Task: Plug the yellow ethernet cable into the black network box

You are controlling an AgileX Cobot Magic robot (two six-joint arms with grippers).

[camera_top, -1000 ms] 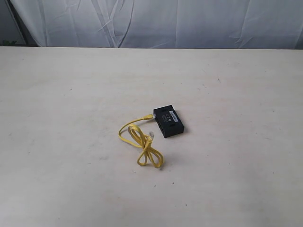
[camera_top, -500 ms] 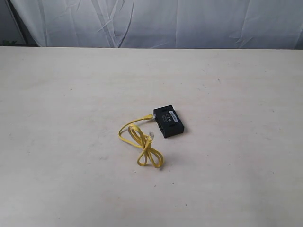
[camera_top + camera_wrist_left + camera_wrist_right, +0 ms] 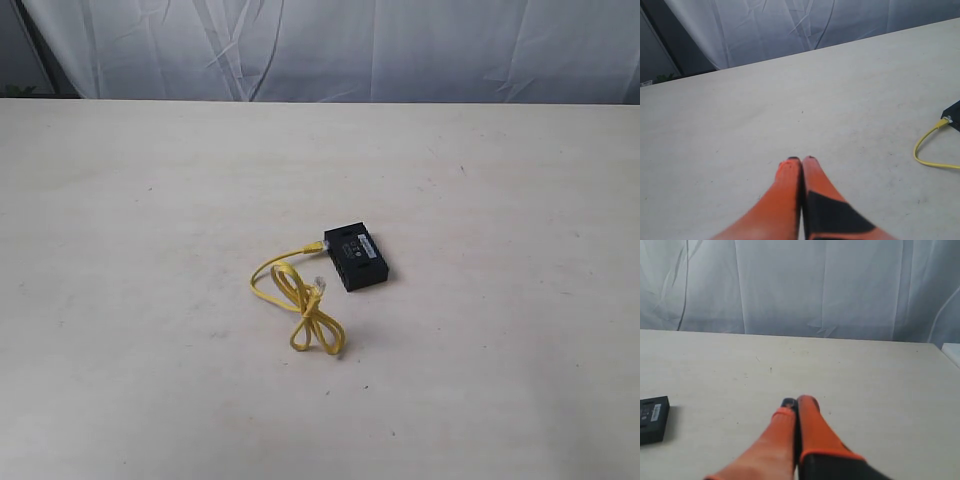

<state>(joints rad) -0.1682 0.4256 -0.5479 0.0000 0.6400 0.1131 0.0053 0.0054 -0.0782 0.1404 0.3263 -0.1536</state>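
1. The yellow ethernet cable lies near the middle of the table. It is folded into loose, crossed loops just beside the black network box, on the box's left in the exterior view.
2. Its corner plug meets the box's far-left corner. I cannot tell whether it is seated or only touching. The free plug is pale and rests on the loops, close to the box's long side face. The ports are too small to make out.
3. The cord looks thin, light and limp, so it will probably flop and trail when lifted. The best hold is likely the hard body of the free plug, or the cord directly behind it, with the latch tab left uncovered. That small plastic tab is probably fragile.
4. The box looks small, flat and light, so it will likely slide under an insertion push. The second gripper should brace it.
5. The left gripper has its 2 orange fingers pressed together and pinches nothing. It is over bare table, well apart from the cable.
6. The right gripper is likewise closed and empty, well apart from the box.
7. A pale draped curtain hangs behind the table.
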